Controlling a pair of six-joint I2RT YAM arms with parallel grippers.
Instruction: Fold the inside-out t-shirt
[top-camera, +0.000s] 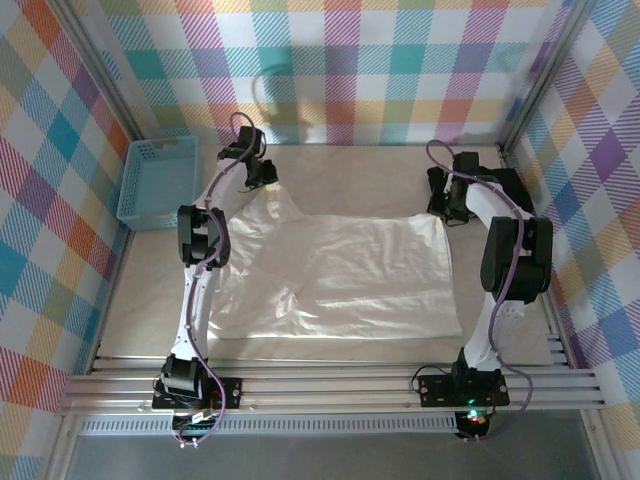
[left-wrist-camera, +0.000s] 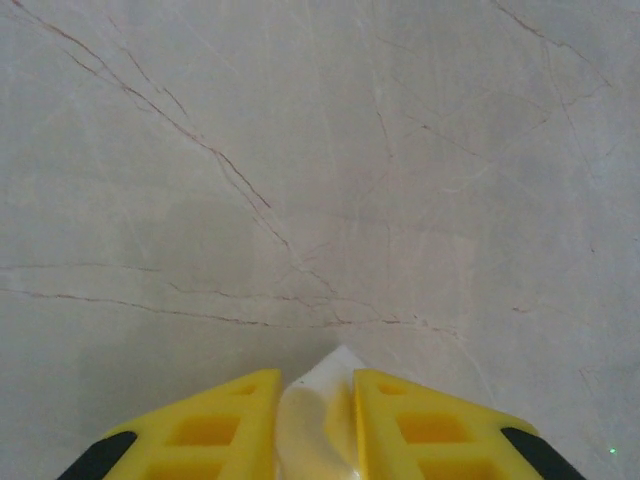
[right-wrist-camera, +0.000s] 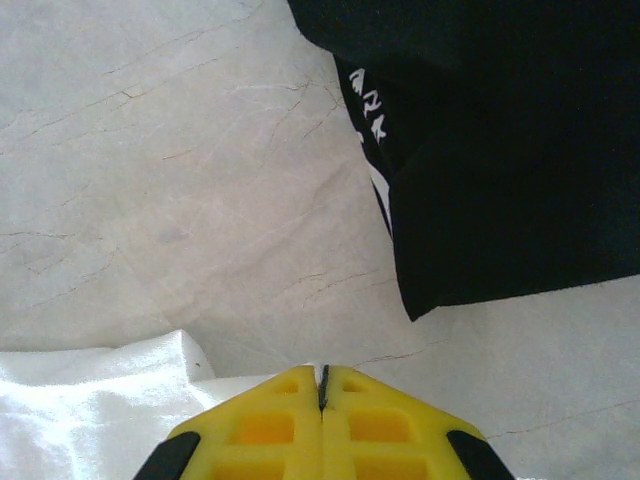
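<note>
Here the left arm (top-camera: 203, 240) stretches toward the far edge of the worktop (top-camera: 370, 160), left gripper (left-wrist-camera: 318, 380) closing on the inside-out t-shirt (top-camera: 340, 275) spread mid-worktop; right gripper (right-wrist-camera: 322, 375) (fingers pressed together) sits by its far-right corner.

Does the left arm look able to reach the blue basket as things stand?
Probably yes: the blue basket sits just left of the left gripper, bare table between. But its fingers are just closing on the t-shirt.
</note>
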